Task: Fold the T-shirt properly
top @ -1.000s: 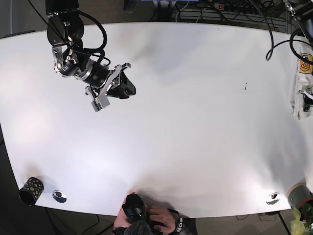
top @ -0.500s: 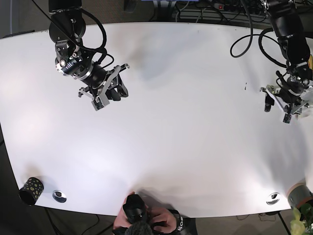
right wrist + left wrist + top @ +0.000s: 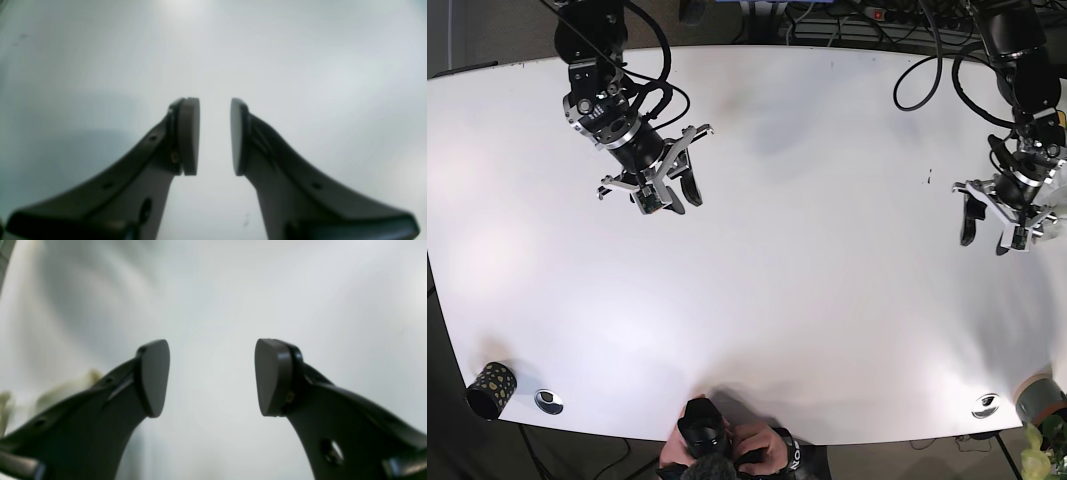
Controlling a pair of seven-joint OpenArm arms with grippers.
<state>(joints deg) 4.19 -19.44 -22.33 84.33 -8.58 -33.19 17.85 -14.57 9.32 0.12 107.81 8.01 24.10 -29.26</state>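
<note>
At the near edge of the wide white rectangular table (image 3: 757, 330), a person's hands hold a black camera (image 3: 704, 432). A black cup with a pale speckled pattern (image 3: 491, 389) stands at the near corner under the right arm's side, with a round metal fitting (image 3: 549, 401) just beside it. A second such fitting (image 3: 985, 405) and a grey cylinder (image 3: 1037, 398) sit at the opposite near corner. Farther in, the left gripper (image 3: 985, 235) hangs over the table's edge with its black fingers (image 3: 151, 378) wide apart and nothing between them. In the left wrist view, only bare tabletop lies in the gap. A blurred fold of the cream-white T-shirt (image 3: 63, 391) shows just behind one finger, at that edge of the table. Whether the cloth touches the finger cannot be told. Farther still, on the other side and well apart, the right gripper (image 3: 672, 198) hovers over bare table. Its flat dark pads (image 3: 188, 136) are narrowly parted and hold nothing. Black cables (image 3: 927, 25) trail beyond the far rim.
</note>
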